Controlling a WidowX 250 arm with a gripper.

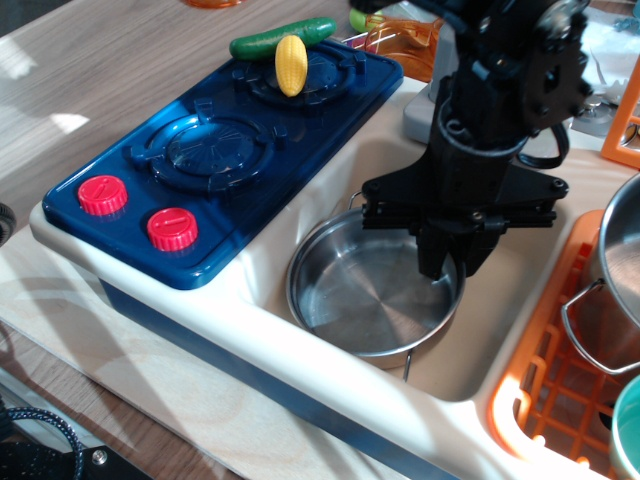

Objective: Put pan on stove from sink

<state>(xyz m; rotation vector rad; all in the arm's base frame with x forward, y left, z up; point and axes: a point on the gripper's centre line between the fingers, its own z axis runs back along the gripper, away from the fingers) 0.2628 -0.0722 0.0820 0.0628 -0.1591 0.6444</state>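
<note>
The shiny steel pan (362, 296) lies in the cream sink (497, 335), near its left wall, with one wire handle showing at its front. My black gripper (446, 268) reaches down from above, and its fingers are pinched together over the pan's right rim. The pan looks slightly tilted, its right side raised. The dark blue stove (215, 150) with two red knobs (172, 229) sits to the left of the sink. Its near burner is bare.
A yellow corn cob (291, 63) lies on the far burner, with a green cucumber (283, 37) behind it. An orange dish rack (545, 390) at the right holds a tall steel pot (615, 290) and a teal cup (628, 430).
</note>
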